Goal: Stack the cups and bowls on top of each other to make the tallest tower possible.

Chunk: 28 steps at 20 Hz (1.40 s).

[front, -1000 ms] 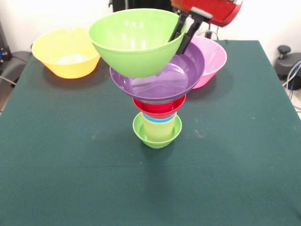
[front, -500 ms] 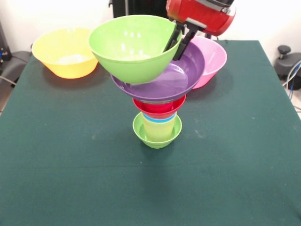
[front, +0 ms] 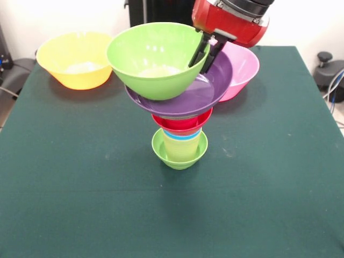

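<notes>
The tower stands mid-table: a small lime-green bowl at the base, a pale yellow cup, a blue cup rim, a red bowl, and the wide purple bowl on top. My gripper is shut on the right rim of the large green bowl. The bowl's bottom sits low in the purple bowl's left side; touching or not, I cannot tell. The large yellow bowl and the pink bowl sit on the table. The red cup and orange bowl are hidden.
The green table has its right edge beside grey equipment and cables. The yellow bowl is at the far left, the pink bowl just behind the tower's right side.
My gripper has come down and slightly left with the green bowl. The bowl has levelled out and dropped from above the purple bowl into its left side.
</notes>
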Available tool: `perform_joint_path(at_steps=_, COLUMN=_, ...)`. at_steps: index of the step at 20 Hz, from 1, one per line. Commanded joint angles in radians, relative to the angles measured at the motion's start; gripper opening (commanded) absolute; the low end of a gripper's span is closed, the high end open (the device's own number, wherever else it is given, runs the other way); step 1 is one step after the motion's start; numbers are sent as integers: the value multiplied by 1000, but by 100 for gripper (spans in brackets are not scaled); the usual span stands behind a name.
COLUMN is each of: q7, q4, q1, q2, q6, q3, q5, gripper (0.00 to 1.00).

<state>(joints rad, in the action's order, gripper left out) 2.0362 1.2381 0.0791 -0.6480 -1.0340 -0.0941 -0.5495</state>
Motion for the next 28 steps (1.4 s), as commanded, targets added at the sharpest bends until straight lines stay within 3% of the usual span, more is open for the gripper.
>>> perform_joint_path(at_steps=1, q7=119, q4=76, q1=-34, q2=20, q6=66, q3=-11, q5=15, gripper=0)
perform_joint_path(at_steps=28, q7=110, q4=66, q1=-58, q2=32, q6=86, q3=23, q5=58, gripper=0)
